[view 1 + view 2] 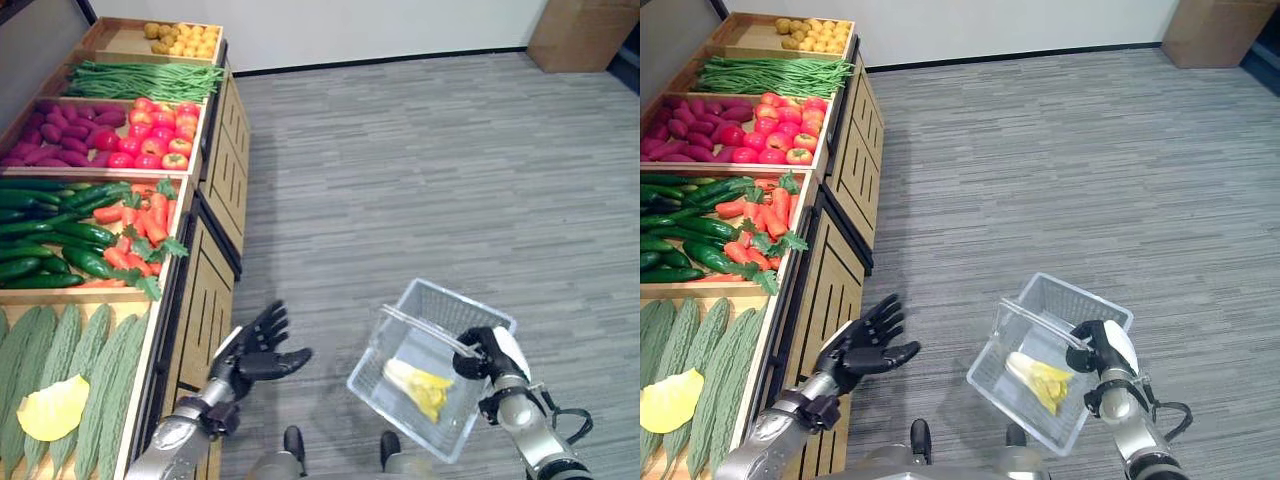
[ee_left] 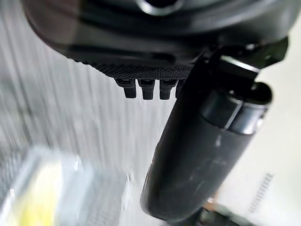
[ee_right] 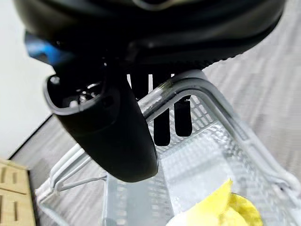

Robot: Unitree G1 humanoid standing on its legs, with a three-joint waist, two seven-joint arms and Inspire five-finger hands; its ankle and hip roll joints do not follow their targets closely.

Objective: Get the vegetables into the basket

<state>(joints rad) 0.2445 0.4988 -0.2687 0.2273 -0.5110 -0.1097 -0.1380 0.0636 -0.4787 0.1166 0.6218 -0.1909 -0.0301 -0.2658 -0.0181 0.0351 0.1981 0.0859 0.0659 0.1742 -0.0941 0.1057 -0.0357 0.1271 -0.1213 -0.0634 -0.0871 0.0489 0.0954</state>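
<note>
Bright, even light with soft shadows; wrist views blurred beyond each hand.

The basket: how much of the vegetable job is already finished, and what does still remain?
Done: one yellow leafy vegetable lies in the basket. In hand: the right hand is curled round the basket handle; the left hand is open and holds nothing, beside the stand. Left: carrots, cucumbers and the other produce lie on the wooden stand.
</note>
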